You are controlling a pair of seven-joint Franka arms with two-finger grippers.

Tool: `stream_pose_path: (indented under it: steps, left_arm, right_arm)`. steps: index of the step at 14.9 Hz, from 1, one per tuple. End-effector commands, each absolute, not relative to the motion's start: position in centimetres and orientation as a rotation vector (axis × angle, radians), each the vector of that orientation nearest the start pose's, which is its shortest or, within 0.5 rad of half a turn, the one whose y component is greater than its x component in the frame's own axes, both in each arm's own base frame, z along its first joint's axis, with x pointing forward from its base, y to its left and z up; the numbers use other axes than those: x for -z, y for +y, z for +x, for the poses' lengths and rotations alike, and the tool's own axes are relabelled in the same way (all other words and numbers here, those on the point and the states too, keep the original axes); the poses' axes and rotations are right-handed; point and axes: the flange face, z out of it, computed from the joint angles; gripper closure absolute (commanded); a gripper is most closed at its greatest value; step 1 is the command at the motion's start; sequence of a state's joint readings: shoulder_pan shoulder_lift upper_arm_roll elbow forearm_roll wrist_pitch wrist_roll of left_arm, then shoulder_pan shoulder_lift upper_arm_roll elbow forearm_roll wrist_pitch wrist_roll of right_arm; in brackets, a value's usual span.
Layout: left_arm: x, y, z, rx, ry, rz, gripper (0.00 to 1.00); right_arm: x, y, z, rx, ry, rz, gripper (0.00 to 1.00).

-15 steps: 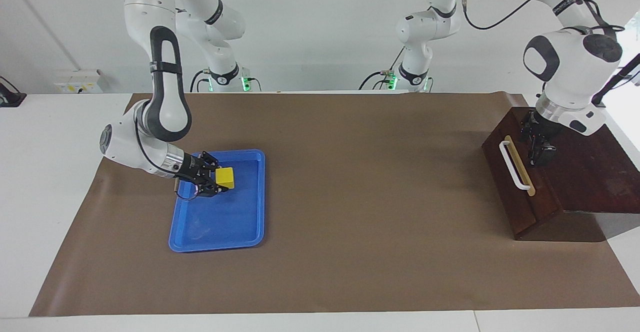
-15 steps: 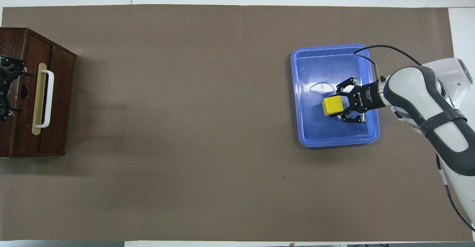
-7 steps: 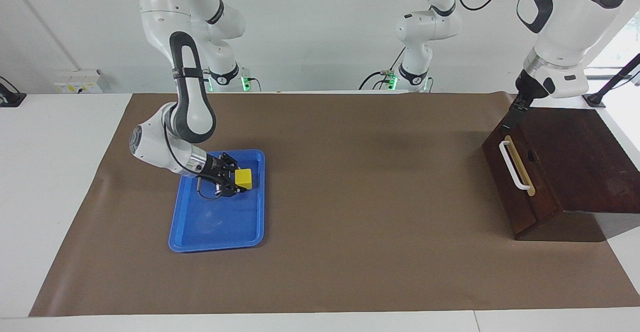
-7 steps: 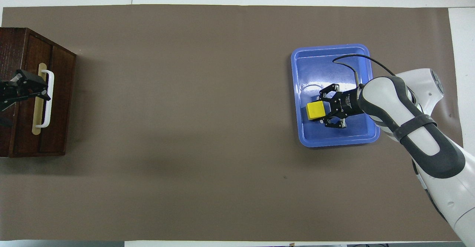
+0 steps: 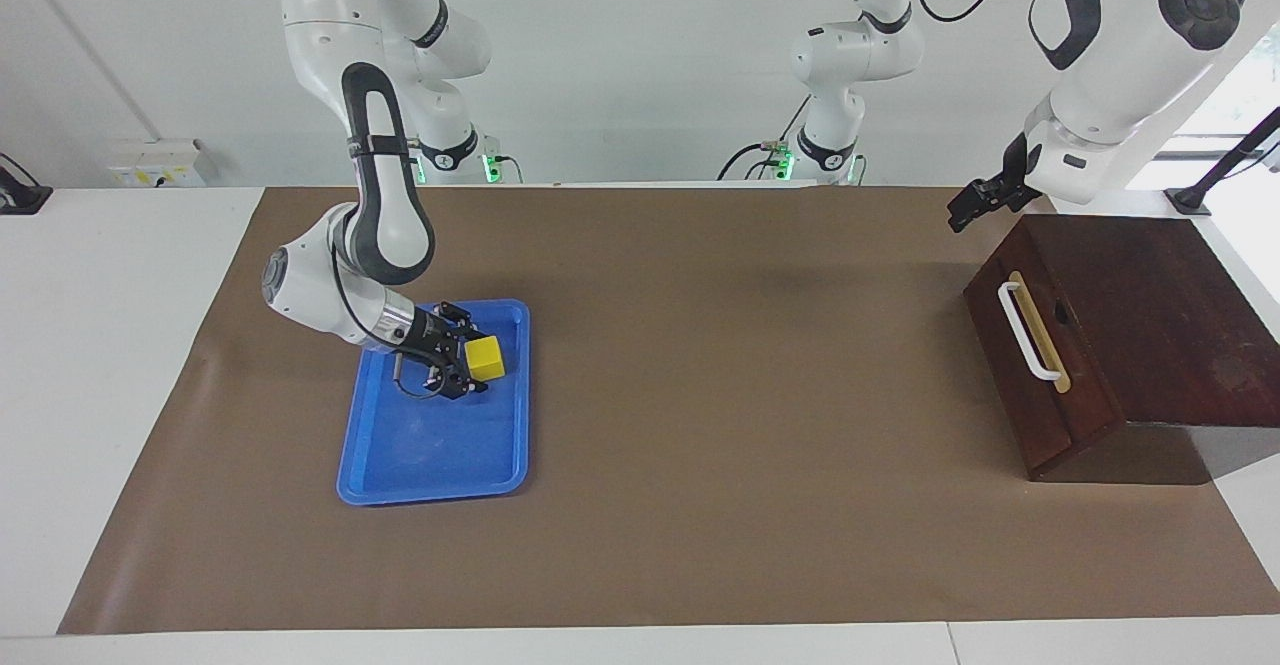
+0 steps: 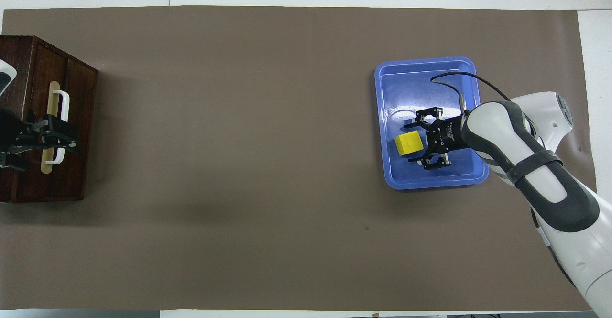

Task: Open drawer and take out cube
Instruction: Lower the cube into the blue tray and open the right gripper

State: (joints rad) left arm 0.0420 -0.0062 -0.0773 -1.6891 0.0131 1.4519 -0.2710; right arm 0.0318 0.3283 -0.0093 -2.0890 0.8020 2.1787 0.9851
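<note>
The yellow cube (image 5: 486, 357) (image 6: 408, 144) sits in the blue tray (image 5: 435, 490) (image 6: 430, 184) toward the right arm's end of the table. My right gripper (image 5: 474, 359) (image 6: 411, 144) is low in the tray and open, with one finger on either side of the cube and a small gap to each. The dark drawer (image 5: 1060, 415) (image 6: 81, 165) is pushed shut in its box, and its white handle (image 5: 1028, 333) (image 6: 62, 110) is untouched. My left gripper (image 5: 970, 207) (image 6: 62, 138) hangs open in the air above the drawer's front, holding nothing.
A brown mat (image 5: 760, 445) covers the table between the tray and the drawer box. The box's dark top (image 5: 1160, 315) lies flat at the left arm's end.
My right gripper has opened and let go of the cube in the tray. My left gripper has risen off the box top and swung out over the drawer front.
</note>
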Motion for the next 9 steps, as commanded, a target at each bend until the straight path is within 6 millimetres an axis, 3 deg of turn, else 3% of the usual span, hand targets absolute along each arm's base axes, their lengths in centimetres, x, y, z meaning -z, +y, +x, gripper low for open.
stream_pose_path:
  steps: [1,4,7,9]
  left_arm:
    - [-58.4,-2.3,53.3,-0.414,-0.227,-3.075,0.00]
    - [-59.2,-2.2,52.9,-0.395,-0.124,-3.092,0.00]
    - [-59.2,-2.4,52.4,-0.385,-0.119,-3.092,0.00]
    - [-59.2,-2.3,52.4,-0.380,-0.117,-3.092,0.00]
  right_arm:
    - [-26.6,3.7,56.6,-0.623,1.799,-1.926,0.00]
    - [-29.8,3.8,58.6,-0.600,1.743,-1.962,0.00]
    - [-35.6,3.2,60.4,-0.493,1.634,-2.132,0.00]
    - [-40.1,3.1,60.8,-0.395,1.500,-2.333,0.00]
